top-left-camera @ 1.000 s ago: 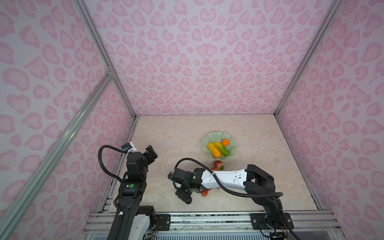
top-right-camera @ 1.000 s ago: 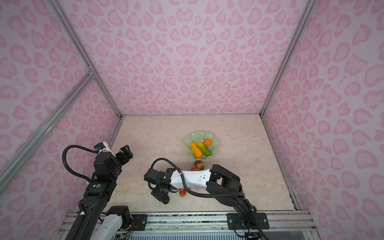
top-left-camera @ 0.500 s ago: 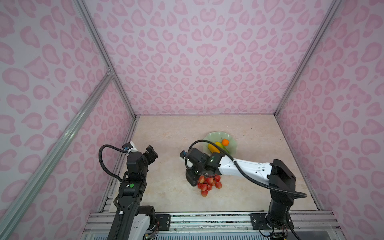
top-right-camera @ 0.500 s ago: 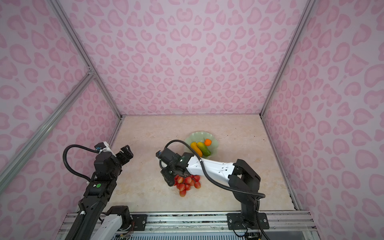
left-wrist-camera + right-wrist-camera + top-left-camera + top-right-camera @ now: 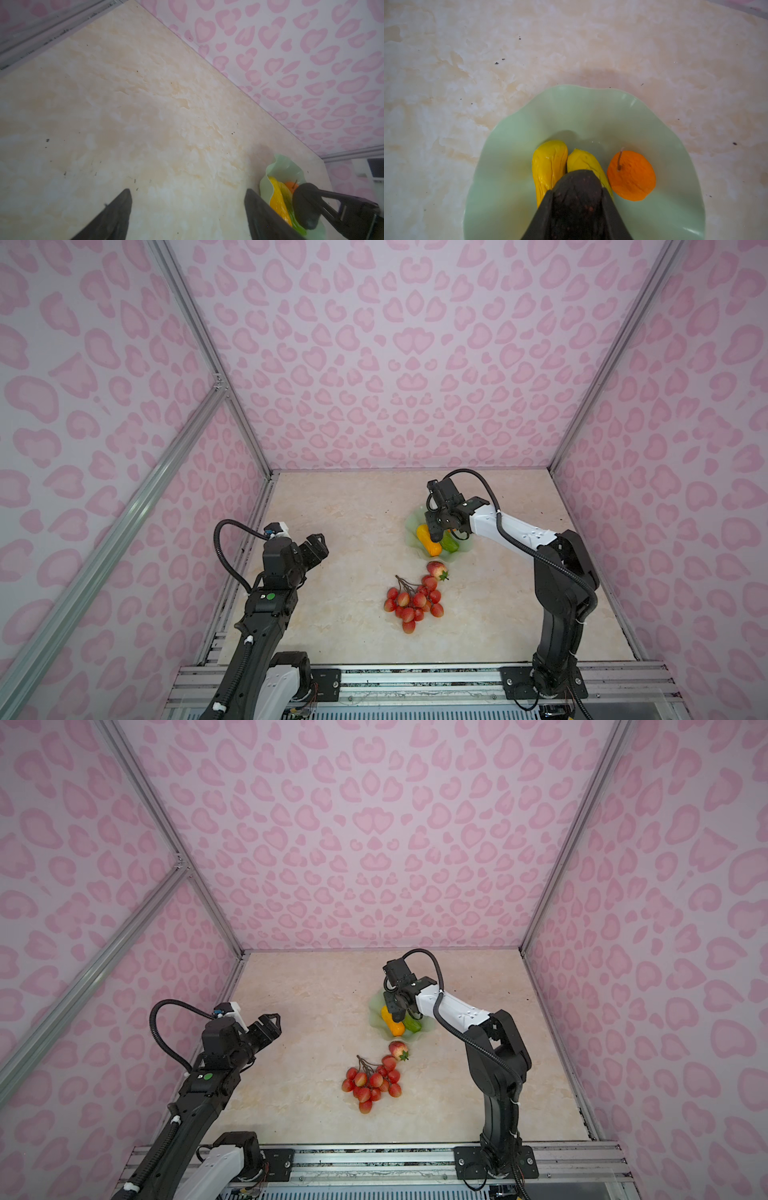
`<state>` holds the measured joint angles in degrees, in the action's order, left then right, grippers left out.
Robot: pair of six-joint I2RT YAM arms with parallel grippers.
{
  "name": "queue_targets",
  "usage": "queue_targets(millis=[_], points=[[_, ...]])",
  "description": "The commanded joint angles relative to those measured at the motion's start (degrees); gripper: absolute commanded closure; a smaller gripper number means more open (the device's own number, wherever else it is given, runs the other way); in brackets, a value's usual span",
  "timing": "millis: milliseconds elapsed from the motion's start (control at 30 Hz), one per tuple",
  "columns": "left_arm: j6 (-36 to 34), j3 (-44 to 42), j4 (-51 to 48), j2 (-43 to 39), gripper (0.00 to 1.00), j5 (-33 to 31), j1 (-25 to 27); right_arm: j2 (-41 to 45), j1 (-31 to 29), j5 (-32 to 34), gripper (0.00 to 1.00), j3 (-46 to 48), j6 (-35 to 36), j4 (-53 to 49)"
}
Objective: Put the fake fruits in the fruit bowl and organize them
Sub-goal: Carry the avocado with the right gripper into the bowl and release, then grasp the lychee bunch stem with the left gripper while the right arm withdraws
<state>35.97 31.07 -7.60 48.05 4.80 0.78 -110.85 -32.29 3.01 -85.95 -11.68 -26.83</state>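
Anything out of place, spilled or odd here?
Yes. The berry cluster and strawberry lie on the table, outside the fruit bowl; the right gripper holds the avocado over it. Nothing looks spilled or damaged.

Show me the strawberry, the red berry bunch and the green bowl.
strawberry [image 5: 436, 570]: in a top view, middle of its red body.
red berry bunch [image 5: 419, 600]: in a top view, central berries.
green bowl [image 5: 581, 112]: right wrist view, bare inner wall.

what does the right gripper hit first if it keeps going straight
Its held avocado would probably land on the green-yellow oblong fruit in the fruit bowl, beside the yellow-orange one; depth is unclear.
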Motion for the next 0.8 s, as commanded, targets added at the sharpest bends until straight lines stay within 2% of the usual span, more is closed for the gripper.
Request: queue_targets(millis=[0,100,233,333,567,767], points=[[1.81,-0.74,3.41,1.68,0.16,6.58,1.39,-2.11,0.55,1.03,0.51,-1.11,0.74,0.25],[2.08,-0.87,4.15,4.65,0.17,7.81,5.73,-0.74,0.83,1.41,0.38,0.01,0.31,1.59],[2.44,0.98,5.2,11.85,0.21,8.74,14.59,6.93,1.02,3.02,0.23,6.45,-1.04,6.66],[2.53,3.68,5.41,19.33,0.25,10.06,20.44,13.32,1.25,5.32,0.16,10.94,-1.51,8.44],[3.23,10.06,6.97,34.24,0.33,14.1,28.81,26.79,2.66,5.61,0.12,21.8,-4.63,8.6],[4.01,13.96,7.67,43.37,0.37,16.24,32.55,35.67,3.79,6.18,0.12,30.49,-7.56,8.54]])
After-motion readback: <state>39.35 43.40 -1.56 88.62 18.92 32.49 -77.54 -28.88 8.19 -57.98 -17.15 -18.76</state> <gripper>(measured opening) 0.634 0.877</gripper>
